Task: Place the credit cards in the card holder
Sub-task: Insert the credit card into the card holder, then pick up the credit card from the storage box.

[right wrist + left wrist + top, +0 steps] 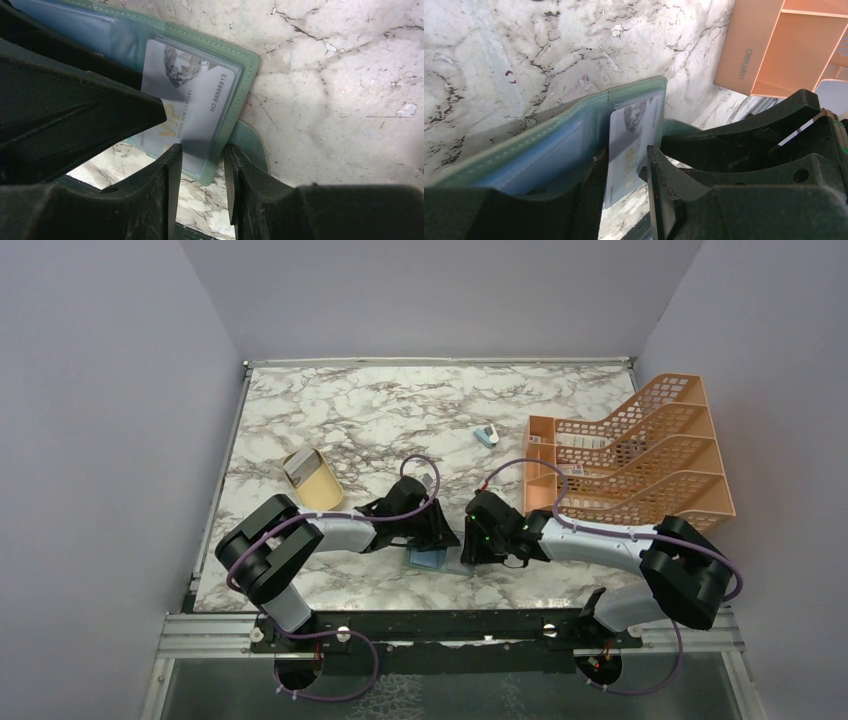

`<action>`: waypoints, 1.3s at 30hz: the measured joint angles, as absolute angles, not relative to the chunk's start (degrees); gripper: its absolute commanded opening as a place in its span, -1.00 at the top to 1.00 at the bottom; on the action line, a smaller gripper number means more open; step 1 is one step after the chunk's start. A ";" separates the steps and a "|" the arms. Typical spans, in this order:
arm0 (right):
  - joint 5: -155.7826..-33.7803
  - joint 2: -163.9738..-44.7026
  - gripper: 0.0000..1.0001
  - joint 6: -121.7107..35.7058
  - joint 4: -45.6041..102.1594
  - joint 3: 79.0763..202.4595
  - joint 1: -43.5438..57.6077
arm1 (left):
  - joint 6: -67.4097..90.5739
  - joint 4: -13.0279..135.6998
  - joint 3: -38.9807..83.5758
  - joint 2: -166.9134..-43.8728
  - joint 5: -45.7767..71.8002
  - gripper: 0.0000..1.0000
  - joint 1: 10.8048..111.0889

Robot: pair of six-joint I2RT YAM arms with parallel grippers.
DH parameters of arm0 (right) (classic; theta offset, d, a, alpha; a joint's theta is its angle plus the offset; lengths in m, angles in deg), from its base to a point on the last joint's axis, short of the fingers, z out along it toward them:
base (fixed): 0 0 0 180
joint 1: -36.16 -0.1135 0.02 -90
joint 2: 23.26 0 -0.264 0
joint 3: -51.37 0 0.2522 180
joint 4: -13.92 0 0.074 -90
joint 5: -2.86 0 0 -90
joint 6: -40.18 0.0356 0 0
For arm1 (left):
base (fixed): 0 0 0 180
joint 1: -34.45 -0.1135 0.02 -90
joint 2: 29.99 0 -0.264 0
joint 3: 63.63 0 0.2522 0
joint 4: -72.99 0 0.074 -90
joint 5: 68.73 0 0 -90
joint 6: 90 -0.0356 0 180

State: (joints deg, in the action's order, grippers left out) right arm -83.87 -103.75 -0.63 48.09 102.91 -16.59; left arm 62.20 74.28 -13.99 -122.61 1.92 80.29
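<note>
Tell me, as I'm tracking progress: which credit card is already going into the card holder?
The pale grey VIP card, partly slid into a clear pocket of the card holder. The other cards sit in the tan dish.

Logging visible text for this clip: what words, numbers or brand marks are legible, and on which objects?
"NO 88888813": pale credit card, part-way into the card holder.
"VIP": same card, partly covered.
"NEW CENTURY": same card; preceding word unclear.
"deli": embossed on the orange file rack.
Top view, white slips in the rack: too small to read.
</note>
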 measured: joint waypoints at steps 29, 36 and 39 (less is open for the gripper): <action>-83.13 -100.73 0.27 -0.65 51.08 104.62 -16.24 | 51.01 54.72 -4.38 -112.46 17.02 -0.06 80.95; -83.13 -100.69 0.19 -0.34 52.15 107.55 -16.24 | 43.99 47.31 -2.67 -111.28 18.33 -0.06 76.38; -83.13 -100.69 0.18 -0.13 52.11 108.42 -16.24 | 38.02 43.22 1.31 -110.34 19.58 -0.06 71.40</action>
State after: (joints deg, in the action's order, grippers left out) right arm -83.13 -100.69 -0.13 52.11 108.42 -16.24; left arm 38.02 43.22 1.31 -110.34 19.58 71.40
